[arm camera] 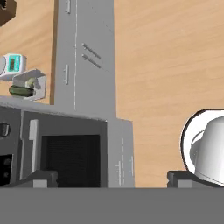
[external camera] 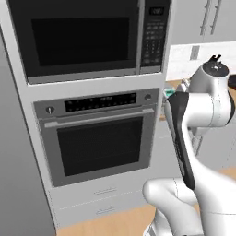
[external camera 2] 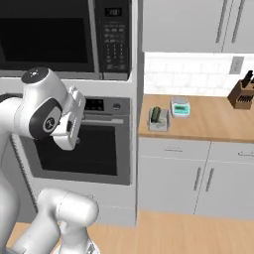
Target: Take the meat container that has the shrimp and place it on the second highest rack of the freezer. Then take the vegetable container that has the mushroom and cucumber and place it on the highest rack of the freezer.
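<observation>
The vegetable container (external camera 2: 158,119) is a small pale tray on the wooden counter right of the oven stack. It holds the dark green cucumber (external camera 2: 156,114). The hand view shows the same container (arm camera: 29,85) at the left, with the cucumber (arm camera: 19,91) and the beige mushroom (arm camera: 30,82) in it. My gripper (arm camera: 111,178) is open and empty, its two tips far apart. It hangs in front of the oven, well away from the container. The meat container with the shrimp is out of view. A tall grey panel (external camera: 18,166) stands left of the oven; I cannot tell if it is the freezer.
A microwave (external camera: 83,39) sits above the black-fronted oven (external camera: 99,138). On the counter (external camera 2: 213,124), a teal scale (external camera 2: 180,107) stands beside the container and a knife block (external camera 2: 242,92) at the far right. Grey cabinets (external camera 2: 193,178) run below, over a wooden floor (arm camera: 162,65).
</observation>
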Robot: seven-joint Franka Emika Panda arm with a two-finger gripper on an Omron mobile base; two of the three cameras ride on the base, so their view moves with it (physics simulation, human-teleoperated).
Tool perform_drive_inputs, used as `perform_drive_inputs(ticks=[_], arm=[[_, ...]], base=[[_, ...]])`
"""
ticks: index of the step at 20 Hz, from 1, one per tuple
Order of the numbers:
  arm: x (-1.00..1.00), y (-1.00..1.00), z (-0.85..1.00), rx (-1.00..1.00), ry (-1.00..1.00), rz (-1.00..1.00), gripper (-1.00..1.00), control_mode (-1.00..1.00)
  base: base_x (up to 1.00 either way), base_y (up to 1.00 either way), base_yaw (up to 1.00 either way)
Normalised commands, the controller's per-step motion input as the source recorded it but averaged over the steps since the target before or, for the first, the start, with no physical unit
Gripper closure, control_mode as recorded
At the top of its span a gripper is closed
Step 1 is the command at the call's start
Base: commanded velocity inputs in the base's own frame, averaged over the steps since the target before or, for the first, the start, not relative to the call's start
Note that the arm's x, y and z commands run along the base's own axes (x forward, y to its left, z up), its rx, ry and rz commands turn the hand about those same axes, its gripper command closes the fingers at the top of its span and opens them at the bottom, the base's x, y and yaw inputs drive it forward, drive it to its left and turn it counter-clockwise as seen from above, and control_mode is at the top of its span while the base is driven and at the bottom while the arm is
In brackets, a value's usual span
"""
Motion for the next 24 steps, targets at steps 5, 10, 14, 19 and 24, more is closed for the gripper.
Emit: perform_drive_inputs(ticks=[5, 10, 14, 19, 24], arm=[[0.00, 0.00, 0.00, 0.00, 0.00, 0.00, -1.00, 1.00], [0.00, 0.00, 0.00, 0.00, 0.00, 0.00, -1.00, 1.00], [0.00, 0.00, 0.00, 0.00, 0.00, 0.00, -1.00, 1.00], [0.00, 0.00, 0.00, 0.00, 0.00, 0.00, -1.00, 1.00], [0.22, 0.30, -0.42, 0.00, 0.03, 0.10, -1.00, -1.00]], base=[[0.63, -1.00, 0.00], [0.87, -1.00, 0.00], [0.82, -0.96, 0.09], [0.66, -0.25, 0.19], [0.00, 0.00, 0.00]])
